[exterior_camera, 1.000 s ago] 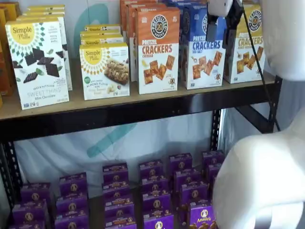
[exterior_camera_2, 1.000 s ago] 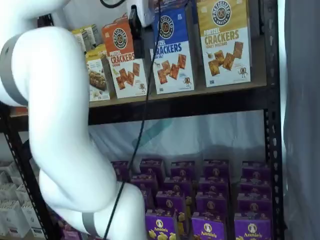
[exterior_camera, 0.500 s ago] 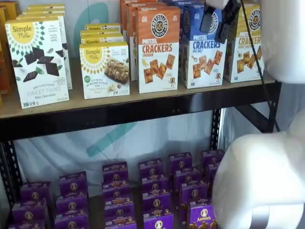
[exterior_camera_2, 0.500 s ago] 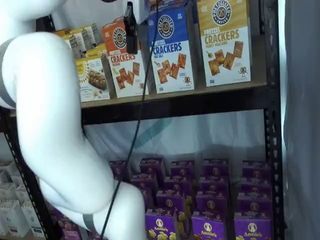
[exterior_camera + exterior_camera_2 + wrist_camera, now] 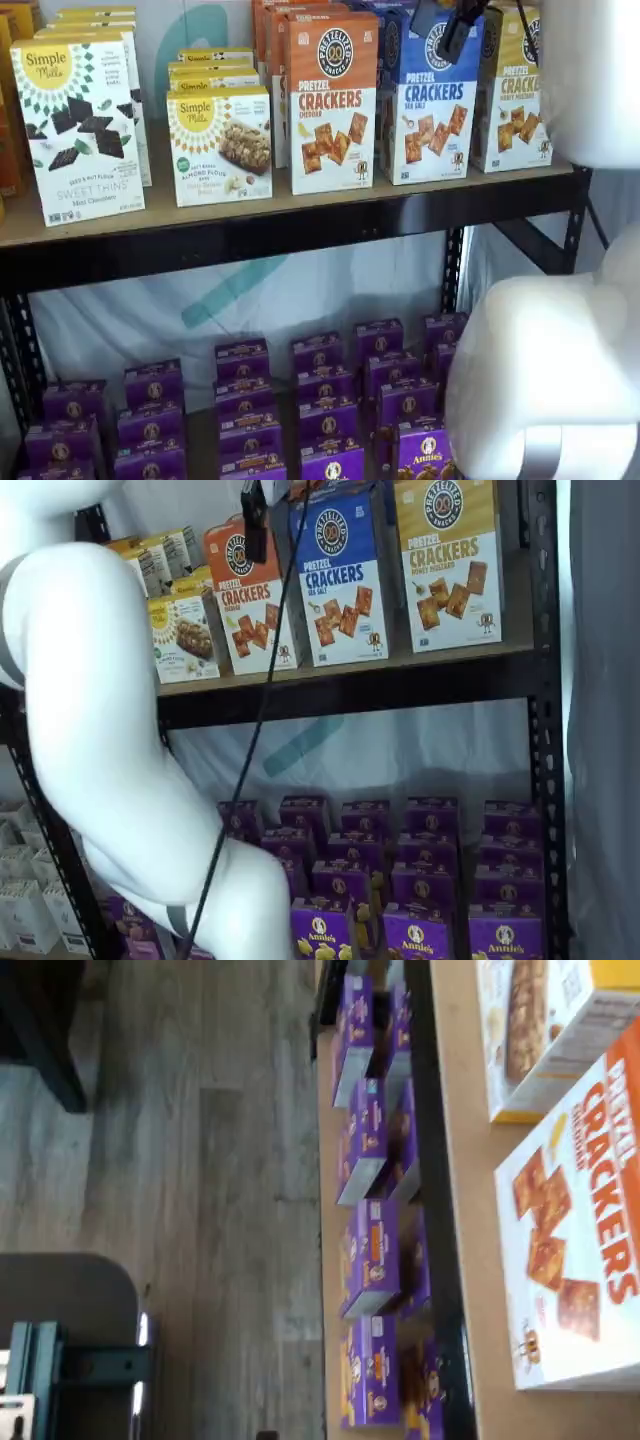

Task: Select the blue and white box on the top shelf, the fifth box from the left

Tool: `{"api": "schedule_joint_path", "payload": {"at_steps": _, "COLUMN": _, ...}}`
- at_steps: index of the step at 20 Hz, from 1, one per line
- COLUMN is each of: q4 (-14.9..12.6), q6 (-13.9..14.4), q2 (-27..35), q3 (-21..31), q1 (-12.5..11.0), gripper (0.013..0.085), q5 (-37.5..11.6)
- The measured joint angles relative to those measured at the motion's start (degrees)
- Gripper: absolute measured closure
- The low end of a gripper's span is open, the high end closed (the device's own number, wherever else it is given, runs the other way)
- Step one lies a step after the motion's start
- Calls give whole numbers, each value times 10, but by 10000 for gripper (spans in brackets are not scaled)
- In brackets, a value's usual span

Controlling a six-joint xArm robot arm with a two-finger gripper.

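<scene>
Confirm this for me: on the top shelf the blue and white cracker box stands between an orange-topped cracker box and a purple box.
Not quite. The blue and white cracker box on the top shelf does stand beside the orange-topped cracker box, but its other neighbour is a yellow-topped cracker box, not a purple one. Both shelf views show this; the purple boxes sit on the level below.

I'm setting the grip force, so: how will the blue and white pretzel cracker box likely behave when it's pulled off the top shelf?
The blue and white box is a tall, thin-walled carton, so probably light and stiff enough to grip, though hard squeezing might dent it. Standing upright on a narrow base on the top shelf, it seems apt to tip if nudged high. Its printed faces look smooth, possibly slippery.
</scene>
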Motion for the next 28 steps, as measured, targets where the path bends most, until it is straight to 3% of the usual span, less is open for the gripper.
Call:
{"api": "schedule_joint_path", "payload": {"at_steps": 5, "q4": 35, "q6": 0, "q2": -8, "q3": 9, "q1": -16, "gripper": 130, "q5": -28}}
{"api": "schedule_joint_path", "payload": {"at_steps": 9, "q4": 49, "q6": 1, "q2": -4, "q3": 2, "q1": -24, "gripper": 130, "q5": -30}}
{"api": "schedule_joint_path", "payload": {"at_steps": 12, "q4": 61, "q6": 0, "q2": -13, "q3": 14, "q1": -29, "gripper": 130, "q5": -59}}
{"api": "schedule_joint_path", "payload": {"at_steps": 18, "q4": 64, "q6": -6, "q2": -9, "q3": 16, "q1": -31, "gripper": 130, "q5": -97}}
{"api": "schedule_joint_path", "payload": {"at_steps": 28, "q4": 57, "q6": -3, "q2": 39, "q3": -21, "q1": -18, "gripper": 130, "q5": -123}}
